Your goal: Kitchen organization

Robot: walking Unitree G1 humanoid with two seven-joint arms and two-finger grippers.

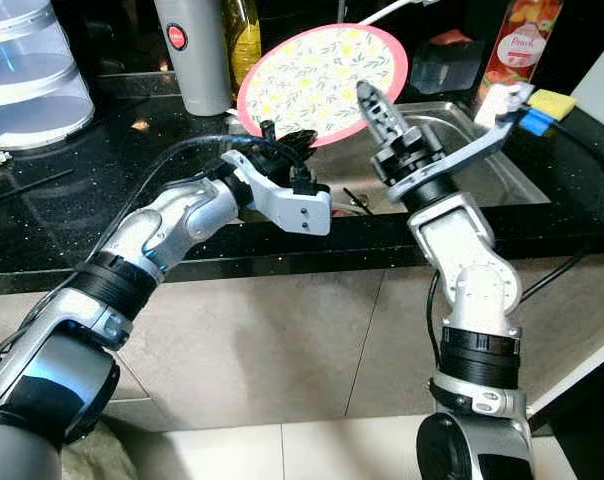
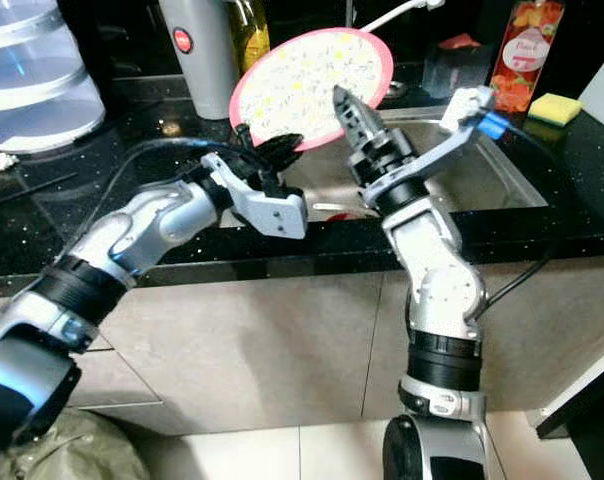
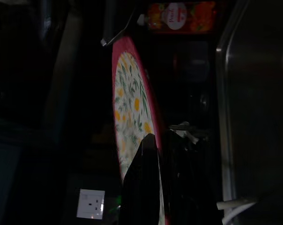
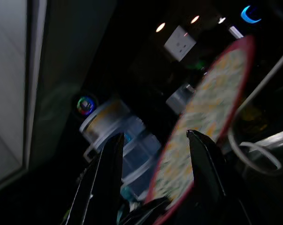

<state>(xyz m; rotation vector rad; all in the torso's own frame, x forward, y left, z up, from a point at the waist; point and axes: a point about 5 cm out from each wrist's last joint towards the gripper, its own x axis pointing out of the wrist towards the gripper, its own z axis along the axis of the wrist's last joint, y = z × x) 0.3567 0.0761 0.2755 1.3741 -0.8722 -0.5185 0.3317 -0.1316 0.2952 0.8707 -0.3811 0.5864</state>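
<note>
A round plate with a pink rim and a yellow flower pattern stands tilted on edge above the left end of the steel sink. My left gripper is shut on its lower left rim; in the left wrist view one black finger lies across the plate's face. My right gripper is raised at the plate's lower right edge, fingers open. In the right wrist view the plate lies just beyond those spread fingertips.
On the black counter stand a clear stacked container at far left, a grey flask and an oil bottle behind the plate. A juice carton and a yellow sponge sit right of the sink.
</note>
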